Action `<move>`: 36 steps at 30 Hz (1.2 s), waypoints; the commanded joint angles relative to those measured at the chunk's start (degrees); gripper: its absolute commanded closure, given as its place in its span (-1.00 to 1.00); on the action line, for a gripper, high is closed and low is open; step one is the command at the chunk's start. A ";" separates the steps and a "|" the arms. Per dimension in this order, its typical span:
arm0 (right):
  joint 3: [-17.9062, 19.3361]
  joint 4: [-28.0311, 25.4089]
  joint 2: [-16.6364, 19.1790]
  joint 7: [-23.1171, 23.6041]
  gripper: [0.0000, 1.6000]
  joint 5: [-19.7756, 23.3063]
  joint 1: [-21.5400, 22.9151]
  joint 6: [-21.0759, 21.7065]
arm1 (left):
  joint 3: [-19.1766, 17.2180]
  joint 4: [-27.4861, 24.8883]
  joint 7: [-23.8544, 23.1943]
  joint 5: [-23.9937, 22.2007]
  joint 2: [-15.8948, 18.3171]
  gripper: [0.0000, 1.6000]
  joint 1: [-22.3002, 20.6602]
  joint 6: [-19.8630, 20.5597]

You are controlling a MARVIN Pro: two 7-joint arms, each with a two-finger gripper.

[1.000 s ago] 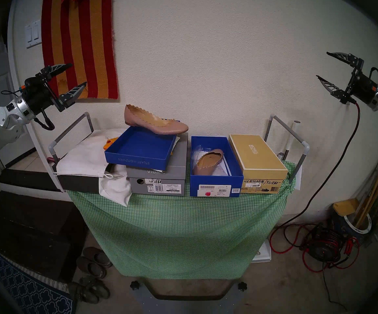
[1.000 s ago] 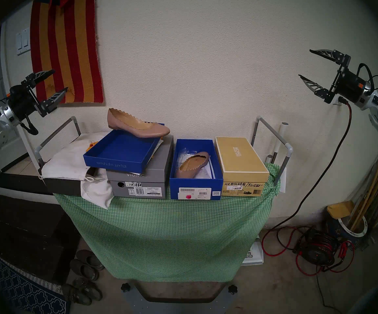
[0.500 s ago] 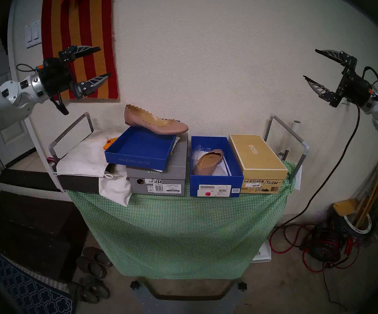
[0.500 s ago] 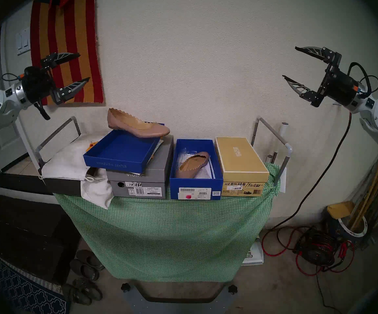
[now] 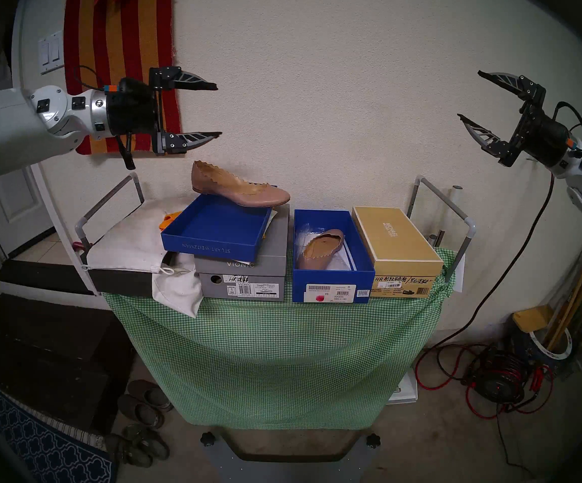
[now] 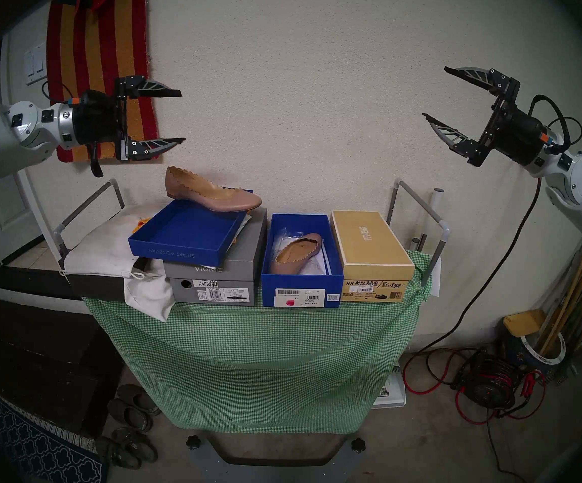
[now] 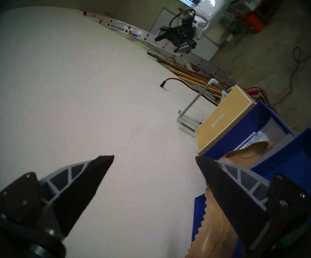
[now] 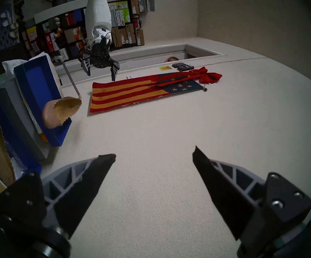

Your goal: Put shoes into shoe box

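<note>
One dusty-pink ballet flat [image 5: 239, 186] with a scalloped rim rests across the far edge of the shallow blue tray [image 5: 213, 236] lettered STUART WEITZMAN. The other flat [image 5: 321, 248] lies inside the deep royal-blue shoe box [image 5: 333, 283], which has white barcode labels and a pink mark on its front end. My left gripper [image 5: 218, 111] is open and empty, in the air just above and left of the upper flat's heel. My right gripper [image 5: 469, 93] is open and empty, high at the right, well clear of the boxes. The upper flat shows in the left wrist view [image 7: 212, 231] and the right wrist view [image 8: 58, 112].
The tray sits on a grey VIONIC box [image 5: 244, 280]. A tan box [image 5: 399, 252] with handwritten characters stands right of the shoe box. A white cloth bag [image 5: 132, 245] lies at left. Grey rails [image 5: 439, 210] flank the green-checked table [image 5: 275, 350]. Worn clogs [image 5: 143, 405] and cables [image 5: 491, 381] lie on the floor.
My left gripper has swung up and to the right, from far left to just above the upper flat's heel. My right gripper has shifted a little leftward. Shoes and boxes have not moved.
</note>
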 commanded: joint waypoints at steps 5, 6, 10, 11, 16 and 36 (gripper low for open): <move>0.33 -1.85 0.48 -2.81 -1.00 -1.20 -0.35 0.10 | 0.47 5.94 -1.68 2.60 -8.51 -1.00 2.21 6.33; 0.36 -1.99 0.50 -3.09 -1.00 -1.42 -0.42 0.10 | 0.55 6.66 -1.92 2.99 -9.13 -1.00 2.42 7.17; 0.44 -2.44 0.57 -4.06 -1.00 -2.22 -0.64 0.10 | 0.95 8.72 -2.81 3.90 -11.37 -1.00 3.36 9.89; 0.45 -2.52 0.58 -4.24 -1.00 -2.37 -0.68 0.10 | 1.15 8.97 -3.17 4.21 -11.89 -1.00 3.54 10.39; 0.55 -2.96 0.64 -5.60 -1.00 -3.40 -0.94 0.10 | 2.03 10.33 -5.18 5.79 -14.68 -1.00 4.16 12.72; 1.00 -4.24 0.77 -12.52 -1.00 -8.51 -2.22 0.10 | 3.87 16.04 -15.93 8.75 -20.51 -1.00 1.52 18.74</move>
